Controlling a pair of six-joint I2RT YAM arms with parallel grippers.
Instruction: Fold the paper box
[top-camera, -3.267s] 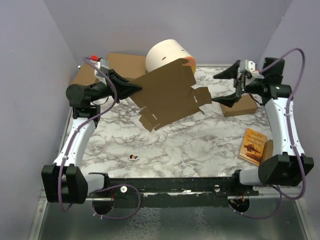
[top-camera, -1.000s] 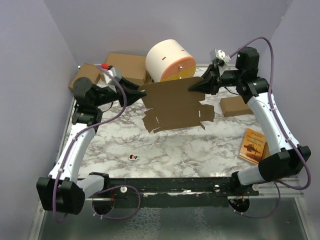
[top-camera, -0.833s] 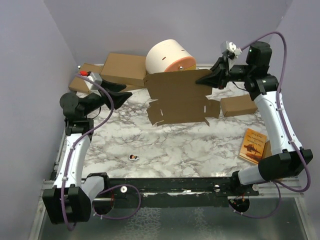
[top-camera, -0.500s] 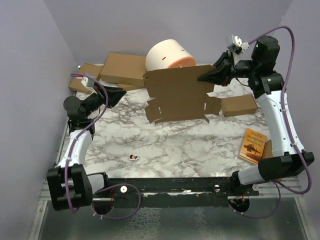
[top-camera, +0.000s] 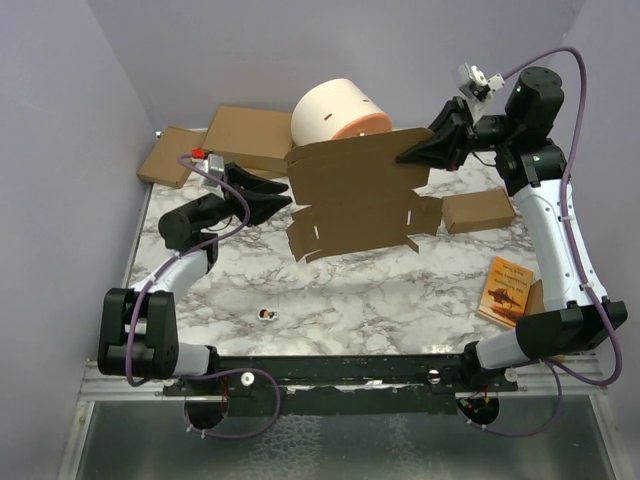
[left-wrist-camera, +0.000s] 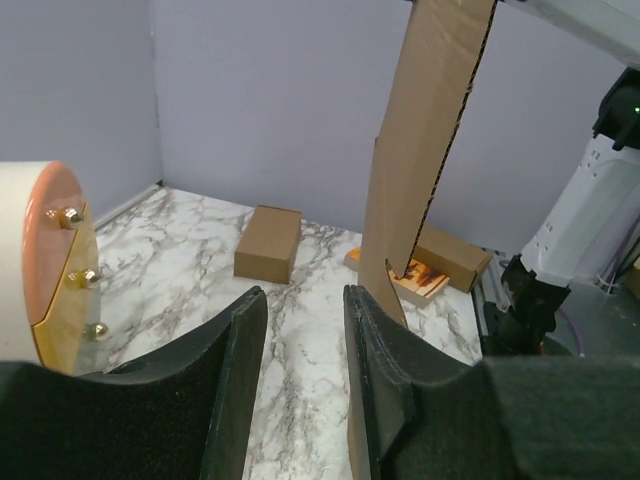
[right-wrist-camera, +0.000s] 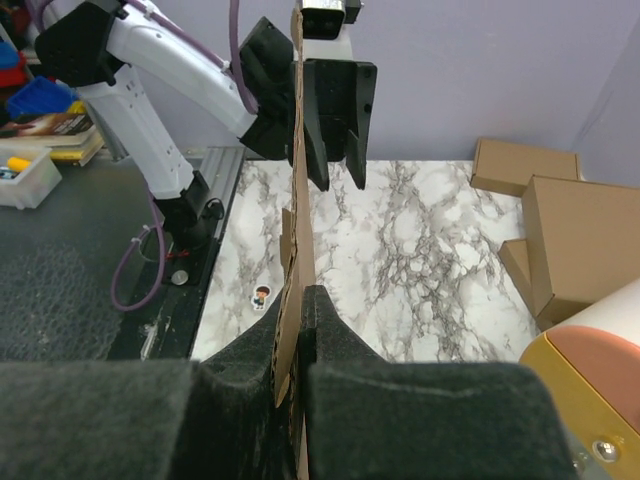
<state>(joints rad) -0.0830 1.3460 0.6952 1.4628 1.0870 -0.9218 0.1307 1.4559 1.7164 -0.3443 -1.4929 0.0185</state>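
The left gripper (top-camera: 288, 194) had let go and returned spread, while the right gripper (top-camera: 405, 157) alone pinched the paper box (top-camera: 355, 195) upright, still unfolded.

Paper box (top-camera: 355, 195): plain brown die-cut cardboard sheet w/ flaps & slits (still flat, unfolded), hanging approx. upright over the far-centre table (top-camera: 350, 290), top right corner pinched in right gripper (top-camera: 408, 156); bottom edge prob. off the surface.

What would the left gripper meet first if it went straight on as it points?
The paper box, at its left edge; the right gripper holds it up. The wrist view puts it before one finger, not the gap, though depth is unclear.
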